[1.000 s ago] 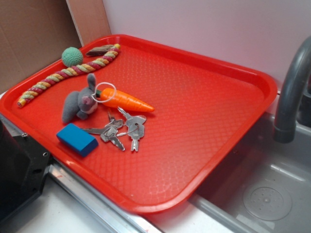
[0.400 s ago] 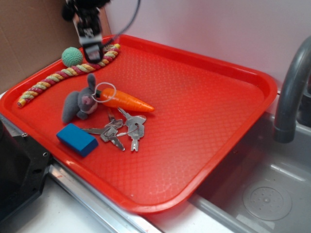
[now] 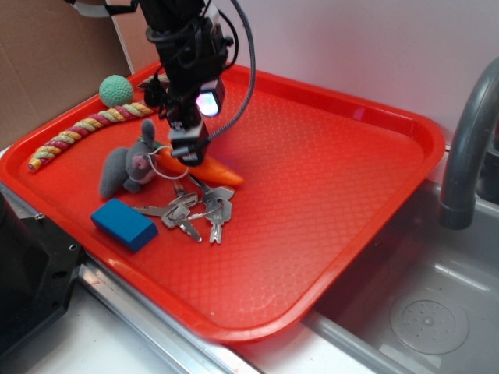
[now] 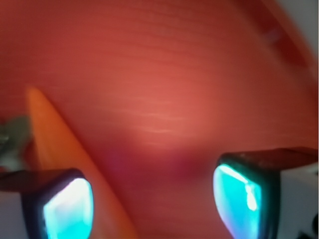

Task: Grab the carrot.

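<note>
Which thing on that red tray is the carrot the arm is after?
Look at the left half of the red tray, just beneath the gripper. The carrot lies there between a grey plush rabbit and a bunch of keys. It alone is glossy orange and tapers to a point.

Blurred wrist view; evenly bright exterior.

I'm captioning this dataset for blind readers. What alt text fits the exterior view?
A black robot hand hangs right over an orange toy carrot on a red tray. Beside the carrot lie a grey plush rabbit, keys, a blue block, a braided rope and a green ball.
</note>
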Available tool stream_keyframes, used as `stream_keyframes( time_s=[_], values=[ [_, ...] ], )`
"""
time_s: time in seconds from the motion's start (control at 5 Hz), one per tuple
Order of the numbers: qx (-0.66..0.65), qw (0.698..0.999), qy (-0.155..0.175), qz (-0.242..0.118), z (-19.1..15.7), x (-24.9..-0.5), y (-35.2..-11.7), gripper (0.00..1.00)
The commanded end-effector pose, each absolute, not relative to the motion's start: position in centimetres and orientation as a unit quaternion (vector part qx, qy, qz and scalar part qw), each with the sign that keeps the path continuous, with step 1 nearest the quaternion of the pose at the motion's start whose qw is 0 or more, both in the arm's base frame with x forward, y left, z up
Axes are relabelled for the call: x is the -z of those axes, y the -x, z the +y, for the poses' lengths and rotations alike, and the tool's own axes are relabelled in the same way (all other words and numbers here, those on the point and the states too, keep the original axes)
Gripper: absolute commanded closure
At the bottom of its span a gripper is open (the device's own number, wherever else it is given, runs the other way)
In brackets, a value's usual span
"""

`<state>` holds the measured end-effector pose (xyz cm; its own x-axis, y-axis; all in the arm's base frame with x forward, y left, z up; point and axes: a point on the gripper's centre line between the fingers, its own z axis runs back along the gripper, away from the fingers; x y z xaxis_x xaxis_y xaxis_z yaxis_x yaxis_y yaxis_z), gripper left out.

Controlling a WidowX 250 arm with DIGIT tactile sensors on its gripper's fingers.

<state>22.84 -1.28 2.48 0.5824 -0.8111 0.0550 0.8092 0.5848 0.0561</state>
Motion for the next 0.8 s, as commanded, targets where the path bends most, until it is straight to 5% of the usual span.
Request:
stream_keyframes(
  time_s=[0.0, 0.4, 0.6],
  values=[
    [0.443, 0.893, -0.019, -0.07, -3.3, -5.2, -21.5, 0.0],
    [0.239, 0.97, 0.018, -0.03, 3.1, -10.8, -19.2, 0.0],
    [0.115, 0.992, 0.028, 0.04, 7.8, -11.7, -18.9, 0.0]
  ],
)
